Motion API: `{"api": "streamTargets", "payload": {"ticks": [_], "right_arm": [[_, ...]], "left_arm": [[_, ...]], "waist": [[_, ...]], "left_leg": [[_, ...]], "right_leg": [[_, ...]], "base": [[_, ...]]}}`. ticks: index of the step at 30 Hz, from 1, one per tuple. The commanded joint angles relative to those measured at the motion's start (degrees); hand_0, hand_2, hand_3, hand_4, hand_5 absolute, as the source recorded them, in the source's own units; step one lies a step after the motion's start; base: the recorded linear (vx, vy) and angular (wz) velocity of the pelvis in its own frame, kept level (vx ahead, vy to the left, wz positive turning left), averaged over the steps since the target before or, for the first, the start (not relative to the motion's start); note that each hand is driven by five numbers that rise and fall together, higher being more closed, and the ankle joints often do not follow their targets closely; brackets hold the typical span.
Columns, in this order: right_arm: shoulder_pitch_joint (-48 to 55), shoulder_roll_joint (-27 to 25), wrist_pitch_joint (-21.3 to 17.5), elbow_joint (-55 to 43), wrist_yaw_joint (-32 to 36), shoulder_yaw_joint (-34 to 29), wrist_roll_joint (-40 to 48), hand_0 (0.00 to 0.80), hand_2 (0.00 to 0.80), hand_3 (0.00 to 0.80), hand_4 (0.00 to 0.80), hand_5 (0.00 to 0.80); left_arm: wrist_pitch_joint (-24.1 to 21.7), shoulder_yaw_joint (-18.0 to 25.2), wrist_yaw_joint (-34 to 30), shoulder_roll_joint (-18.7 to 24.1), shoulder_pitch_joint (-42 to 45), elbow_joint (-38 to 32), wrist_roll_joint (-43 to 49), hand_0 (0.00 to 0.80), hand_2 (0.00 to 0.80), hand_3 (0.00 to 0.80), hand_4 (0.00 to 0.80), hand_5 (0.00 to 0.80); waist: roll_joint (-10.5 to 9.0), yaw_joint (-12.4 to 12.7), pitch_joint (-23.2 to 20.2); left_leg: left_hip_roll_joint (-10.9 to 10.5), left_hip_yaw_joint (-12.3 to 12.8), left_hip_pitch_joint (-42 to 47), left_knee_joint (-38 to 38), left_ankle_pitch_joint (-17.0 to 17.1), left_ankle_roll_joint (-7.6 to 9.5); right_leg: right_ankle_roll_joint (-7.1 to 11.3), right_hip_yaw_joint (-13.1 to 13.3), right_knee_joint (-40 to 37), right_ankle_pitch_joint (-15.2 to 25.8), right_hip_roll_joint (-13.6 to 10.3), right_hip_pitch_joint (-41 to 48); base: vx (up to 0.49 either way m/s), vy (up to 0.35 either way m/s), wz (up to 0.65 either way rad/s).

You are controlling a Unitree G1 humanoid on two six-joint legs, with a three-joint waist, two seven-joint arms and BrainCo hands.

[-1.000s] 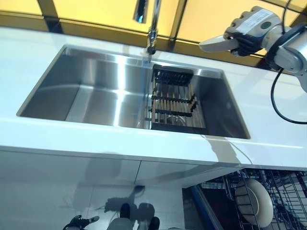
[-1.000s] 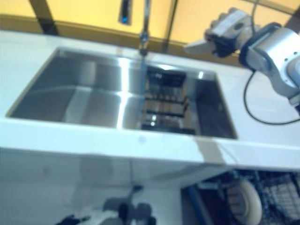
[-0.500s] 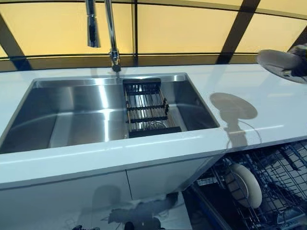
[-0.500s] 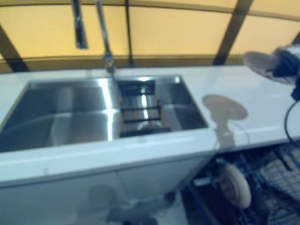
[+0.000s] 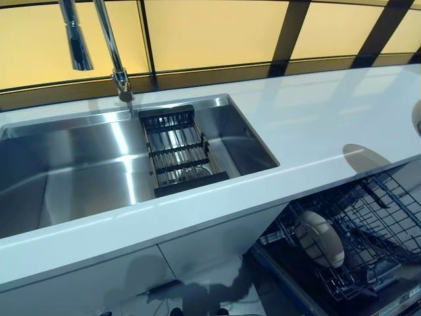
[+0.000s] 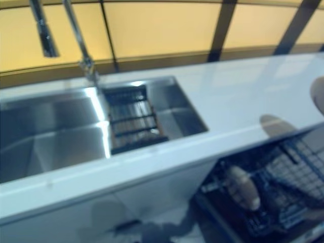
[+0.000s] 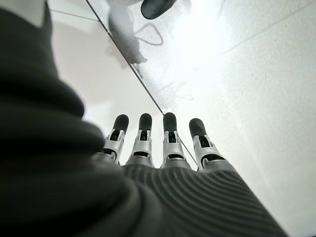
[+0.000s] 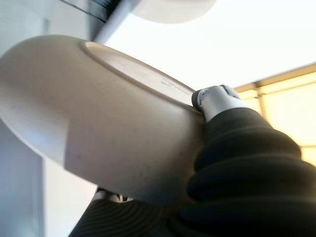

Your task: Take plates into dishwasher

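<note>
Pinched in the right hand (image 8: 217, 101): a pale plate (image 8: 98, 138), far right over the white counter (image 5: 316, 125). Below, open dishwasher rack (image 5: 368, 224) holding another plate (image 5: 319, 238). Left hand (image 7: 163, 163) fingers straight, empty. Sink (image 5: 79, 164) left.

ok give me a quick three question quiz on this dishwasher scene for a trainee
1. True or false: a plate already stands on edge in the open dishwasher rack.
2. What is the right hand holding? A) a mug B) a pale plate C) nothing
3. Fill in: the black drying rack sits inside the ____.

Key
1. True. It stands upright among the wires below the counter.
2. B. In the right wrist view the held plate is pinched at its rim. The left hand hangs with straight fingers over the floor, holding nothing.
3. sink, on its right-hand side near the faucet.
</note>
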Motion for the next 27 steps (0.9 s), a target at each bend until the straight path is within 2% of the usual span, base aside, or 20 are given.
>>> {"api": "streamTargets", "payload": {"ticks": [1, 8, 17, 27], "right_arm": [[-1.22, -2.03, -0.72, 1.98, 0.5, -5.01, 2.43, 0.8, 0.8, 0.8, 0.8, 0.8], [2.68, 0.3, -1.97, 0.67, 2.76, -6.62, 2.41, 0.8, 0.8, 0.8, 0.8, 0.8], [5.1, 6.68, -1.89, -3.75, 3.21, -5.28, 0.44, 0.8, 0.8, 0.8, 0.8, 0.8], [1.49, 11.19, -0.29, -3.81, 0.32, -0.51, -3.18, 0.8, 0.8, 0.8, 0.8, 0.8]], "left_arm": [[-0.1, 0.17, 0.15, 3.24, -2.28, 2.16, 2.28, 0.0, 0.0, 0.0, 0.0, 0.0], [-0.28, -0.35, -0.39, 3.45, -3.57, 1.3, 2.69, 0.0, 0.0, 0.0, 0.0, 0.0], [0.05, -0.1, -0.64, 2.96, -5.06, 0.69, 2.38, 0.0, 0.0, 0.0, 0.0, 0.0], [0.03, -1.08, -0.59, 2.32, -5.91, 0.2, 1.54, 0.0, 0.0, 0.0, 0.0, 0.0]], "waist": [[-2.06, 0.84, -0.69], [-1.09, -0.97, 0.86], [0.29, -3.01, 2.22], [2.05, -3.22, 4.1]], "left_leg": [[2.21, 0.41, 3.45, 0.99, -5.44, -0.55], [2.54, 1.63, 2.07, 1.71, -5.47, -0.68], [2.33, 2.68, 1.15, 1.89, -5.51, -0.73], [2.21, 2.86, 0.67, 1.98, -5.69, -0.87]], "right_leg": [[7.36, -0.6, 0.78, 3.9, -3.29, -3.19], [7.2, 0.52, 1.43, 3.94, -3.23, -5.19], [7.13, 1.72, 2.2, 3.92, -3.18, -7.07], [7.12, 1.28, 2.22, 3.97, -3.62, -7.88]], "base": [[-0.043, -0.041, -0.08], [-0.045, -0.029, -0.13], [-0.024, -0.002, -0.03], [-0.004, 0.0, 0.0]]}}
